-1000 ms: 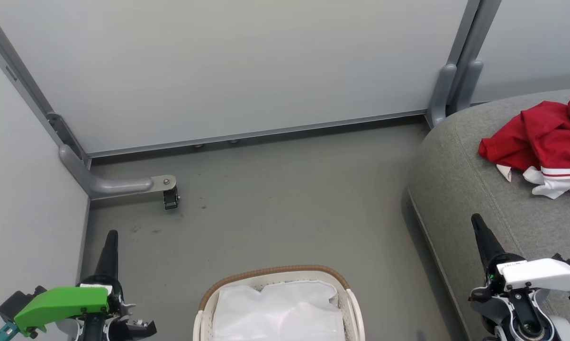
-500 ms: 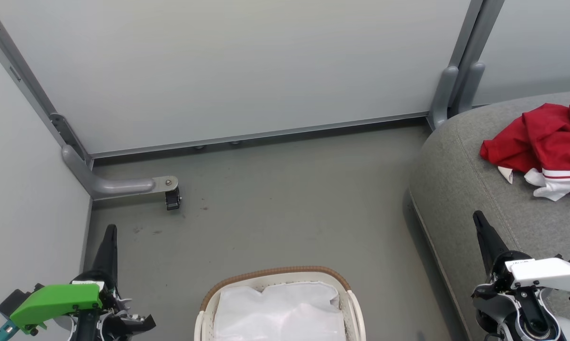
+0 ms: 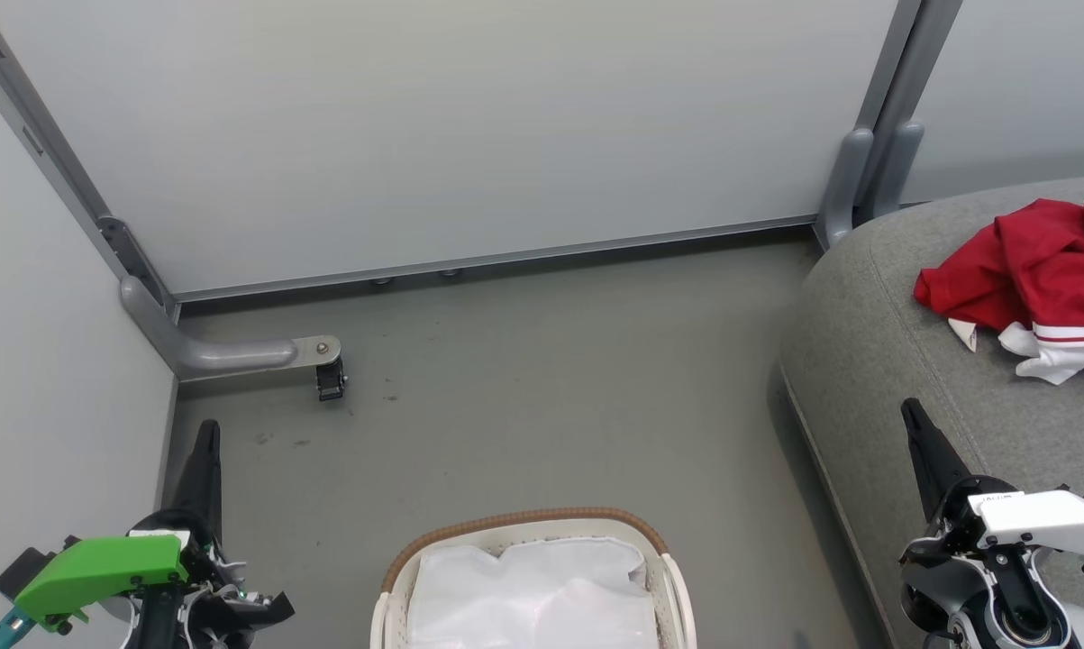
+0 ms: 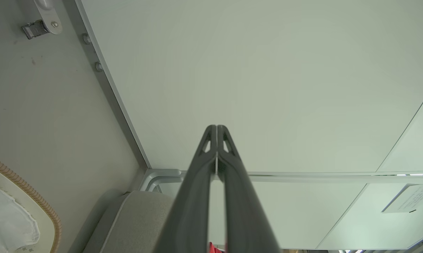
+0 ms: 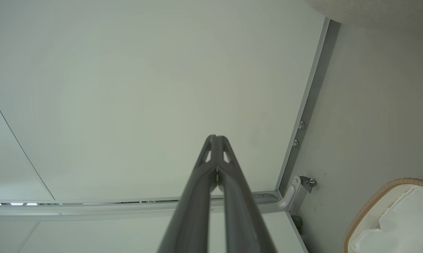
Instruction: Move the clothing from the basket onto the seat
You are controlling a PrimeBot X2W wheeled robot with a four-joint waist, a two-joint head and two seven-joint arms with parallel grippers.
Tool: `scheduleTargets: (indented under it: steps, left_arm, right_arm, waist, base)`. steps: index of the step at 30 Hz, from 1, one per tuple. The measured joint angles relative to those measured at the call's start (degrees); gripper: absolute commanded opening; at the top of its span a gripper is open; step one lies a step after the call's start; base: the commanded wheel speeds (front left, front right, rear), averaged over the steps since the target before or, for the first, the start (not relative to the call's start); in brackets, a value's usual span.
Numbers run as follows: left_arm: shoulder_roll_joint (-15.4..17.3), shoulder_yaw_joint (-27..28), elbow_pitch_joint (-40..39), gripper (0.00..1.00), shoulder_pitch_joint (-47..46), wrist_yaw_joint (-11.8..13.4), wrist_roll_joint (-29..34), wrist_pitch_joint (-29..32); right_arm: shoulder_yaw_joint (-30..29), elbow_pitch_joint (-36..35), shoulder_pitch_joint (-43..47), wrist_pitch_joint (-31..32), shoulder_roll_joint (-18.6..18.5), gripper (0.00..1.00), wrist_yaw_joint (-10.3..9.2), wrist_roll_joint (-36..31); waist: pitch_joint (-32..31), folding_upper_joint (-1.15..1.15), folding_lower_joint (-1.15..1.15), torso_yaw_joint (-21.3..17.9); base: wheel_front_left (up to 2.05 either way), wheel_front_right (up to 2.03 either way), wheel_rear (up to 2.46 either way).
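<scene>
At two to three o'clock of the head view, on the broad grey seat (image 3: 875, 361): the clothing (image 3: 1037, 270), a crumpled red heap with white panels and striped trim along its lower edge, cut off by the frame's right side. At six o'clock, on the grey floor (image 3: 551, 379), the basket (image 3: 523, 521), well apart from the seat, brown rim toward twelve, a plain white liner cloth (image 3: 532, 590) inside. At seven o'clock, the left claw (image 3: 206, 433) above a green cover, fingers pressed together into one dark spike pointing to twelve, gripping nothing, over bare floor close beside the side wall. At five o'clock, the right claw (image 3: 913, 416) above a white cover, likewise drawn together and empty, tip overlapping the seat's near edge, well short of the clothing; height above the cushion not to be told. At nine o'clock, a small black caster (image 3: 329, 383) on a grey bracket foot, at the base of the pale wall panel (image 3: 469, 126). Along the left wrist: fingertips touching at centre against the panel, basket rim and liner at eight o'clock, a corner of the seat at seven, a sliver of red at six between the finger bases. Along the right wrist: tips meeting, a narrow slit lower down, nothing held; basket and liner at four o'clock, the caster just above them.
</scene>
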Motion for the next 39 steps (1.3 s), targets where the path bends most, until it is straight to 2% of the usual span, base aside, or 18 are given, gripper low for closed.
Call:
scheduleTargets:
  steps: [39]
  left_arm:
    - [0.0, 0.0, 0.0, 0.0, 0.0, 0.0, 0.0, 0.0]
  right_arm:
    - [0.0, 0.0, 0.0, 0.0, 0.0, 0.0, -0.01, 0.0]
  waist:
    - [0.0, 0.0, 0.0, 0.0]
  base:
    - [0.0, 0.0, 0.0]
